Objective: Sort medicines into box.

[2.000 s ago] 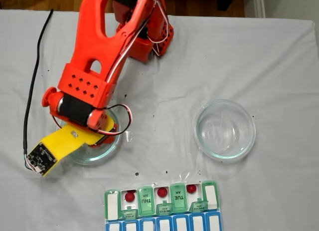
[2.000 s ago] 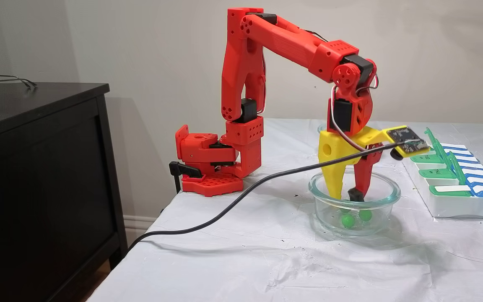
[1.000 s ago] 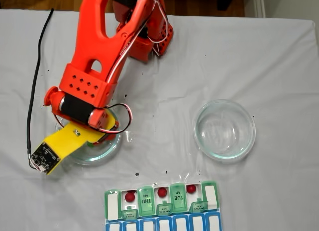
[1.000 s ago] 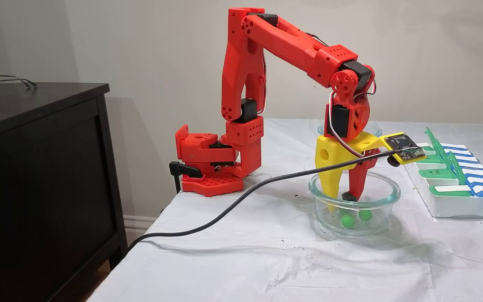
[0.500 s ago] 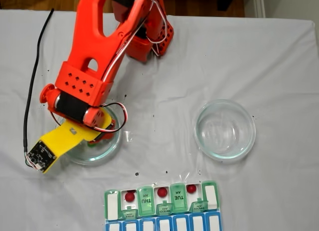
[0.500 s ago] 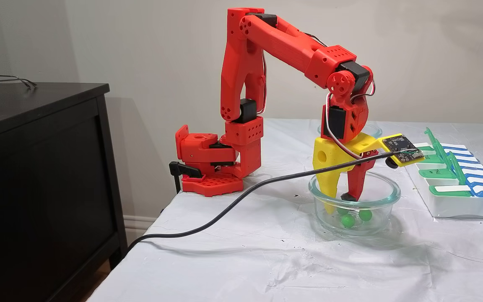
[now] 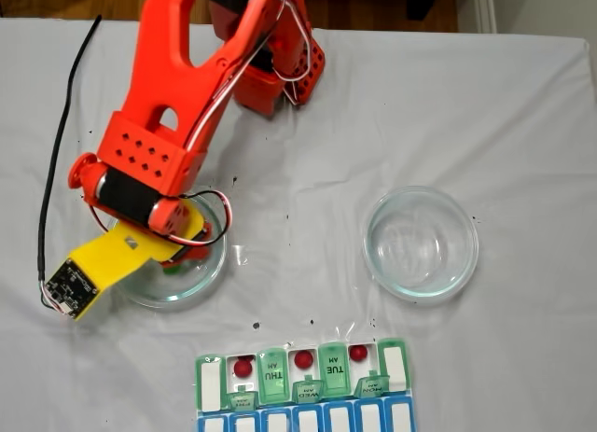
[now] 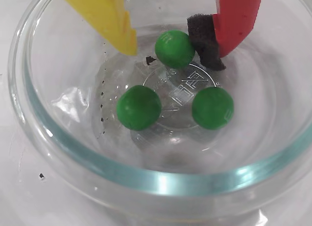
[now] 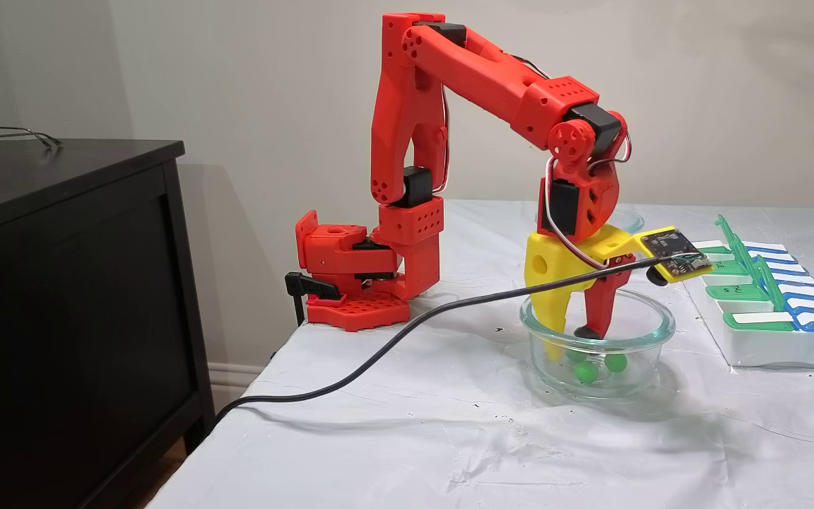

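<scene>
Three green balls [image 8: 139, 107] glossy, pea-sized, in glass bowl [image 8: 161, 182]. Pincer [image 8: 173, 45] spread apart, straddling one. Three red balls [image 7: 302, 359] in pill box [image 7: 207, 383].

Even, soft indoor light, faint shadows cast on the tablecloth [image 9: 449, 431], glare seen along the glass bowl [image 8: 161, 179] rim, its near rim blurred.

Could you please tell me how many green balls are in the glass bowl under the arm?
3. In the wrist view, one green ball lies between the open hand's fingertips, one lower left, one lower right, all inside the glass bowl.
</scene>
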Robot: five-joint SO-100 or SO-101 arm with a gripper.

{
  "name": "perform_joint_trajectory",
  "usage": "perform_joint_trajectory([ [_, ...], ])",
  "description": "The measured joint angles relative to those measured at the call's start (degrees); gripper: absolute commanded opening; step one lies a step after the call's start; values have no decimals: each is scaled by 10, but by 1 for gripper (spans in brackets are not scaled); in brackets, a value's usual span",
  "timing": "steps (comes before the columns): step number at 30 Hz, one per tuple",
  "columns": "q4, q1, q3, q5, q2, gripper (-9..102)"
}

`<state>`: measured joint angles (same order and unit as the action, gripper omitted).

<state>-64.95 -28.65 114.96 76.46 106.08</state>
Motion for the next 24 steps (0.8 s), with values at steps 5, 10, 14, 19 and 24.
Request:
perform_joint_trajectory([
  [5, -4, -5, -6, 3, 0, 22],
  [10, -4, -4, -6, 3, 0, 23],
  [14, -4, -4, -6, 3, 0, 23],
  [19, 9, -4, -6, 3, 0, 22],
  [24, 18, -4, -6, 3, 0, 23],
])
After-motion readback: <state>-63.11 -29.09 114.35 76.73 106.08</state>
